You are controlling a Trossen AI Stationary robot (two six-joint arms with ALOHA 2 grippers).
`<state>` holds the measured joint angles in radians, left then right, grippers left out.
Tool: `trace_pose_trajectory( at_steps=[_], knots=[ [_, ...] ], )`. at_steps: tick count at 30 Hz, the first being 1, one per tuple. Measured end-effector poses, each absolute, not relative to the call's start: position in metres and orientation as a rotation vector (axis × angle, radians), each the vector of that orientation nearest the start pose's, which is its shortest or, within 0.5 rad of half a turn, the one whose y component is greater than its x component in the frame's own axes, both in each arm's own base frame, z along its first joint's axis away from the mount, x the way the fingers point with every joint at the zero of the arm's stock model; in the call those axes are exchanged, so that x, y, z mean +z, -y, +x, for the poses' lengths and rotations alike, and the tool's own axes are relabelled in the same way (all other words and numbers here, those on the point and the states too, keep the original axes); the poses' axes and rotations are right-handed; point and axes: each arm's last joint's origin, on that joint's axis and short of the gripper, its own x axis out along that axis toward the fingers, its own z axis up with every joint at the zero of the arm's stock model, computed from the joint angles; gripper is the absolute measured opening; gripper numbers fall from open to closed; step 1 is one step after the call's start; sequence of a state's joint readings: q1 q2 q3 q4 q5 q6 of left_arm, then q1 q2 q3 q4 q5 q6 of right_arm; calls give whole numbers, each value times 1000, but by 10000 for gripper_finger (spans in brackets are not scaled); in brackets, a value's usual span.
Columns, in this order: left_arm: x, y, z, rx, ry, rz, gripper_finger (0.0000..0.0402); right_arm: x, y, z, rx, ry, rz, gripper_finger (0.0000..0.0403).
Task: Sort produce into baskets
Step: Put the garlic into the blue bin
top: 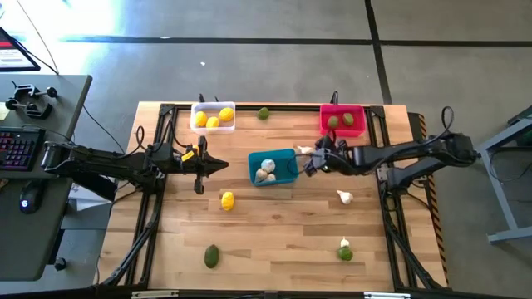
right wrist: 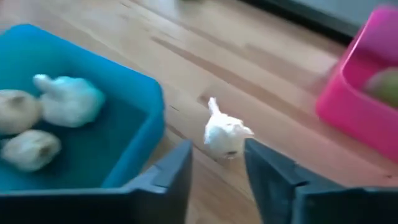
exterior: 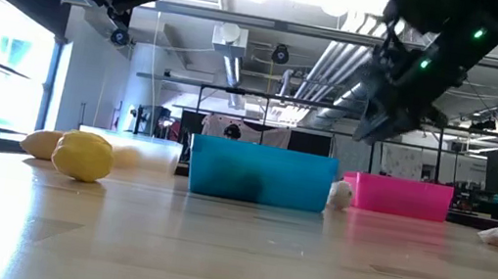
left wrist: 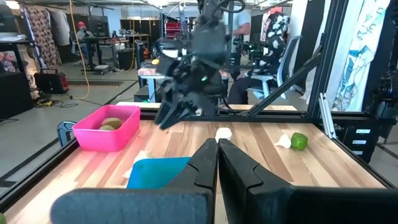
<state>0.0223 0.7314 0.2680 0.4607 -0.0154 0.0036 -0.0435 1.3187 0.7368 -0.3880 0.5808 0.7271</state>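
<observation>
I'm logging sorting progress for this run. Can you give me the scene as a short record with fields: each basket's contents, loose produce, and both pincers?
white basket: white plastic bin holding yellow toy lemons
blue basket: teal plastic bin holding whitish garlic bulbs
pink basket: pink-red plastic bin holding green oval fruits
loose produce: a lemon, green fruits and garlic bulbs lie on the wooden table
right pincer: open, just short of a loose garlic bulb between the teal and pink bins
left pincer: shut, left of the teal bin
</observation>
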Motion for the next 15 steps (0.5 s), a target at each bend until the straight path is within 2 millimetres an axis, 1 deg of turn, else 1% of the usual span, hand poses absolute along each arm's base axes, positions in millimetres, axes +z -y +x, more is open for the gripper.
trace_pose_trajectory(
  at_steps=[3, 7, 10, 13, 15],
  knots=[
    [224, -4, 166, 38, -3, 5, 0, 185, 41, 249, -907, -734, 422, 189],
    [224, -4, 166, 38, -3, 12, 0, 165, 58, 256, -936, -810, 370, 240],
    [224, -4, 166, 38, -4, 12, 0, 153, 70, 260, -932, -852, 310, 257],
    [223, -4, 166, 38, -11, 13, 0, 145, 82, 267, -863, -867, 278, 261],
    [222, -4, 166, 38, -21, 12, 0, 141, 89, 270, -809, -873, 291, 260]
  ],
)
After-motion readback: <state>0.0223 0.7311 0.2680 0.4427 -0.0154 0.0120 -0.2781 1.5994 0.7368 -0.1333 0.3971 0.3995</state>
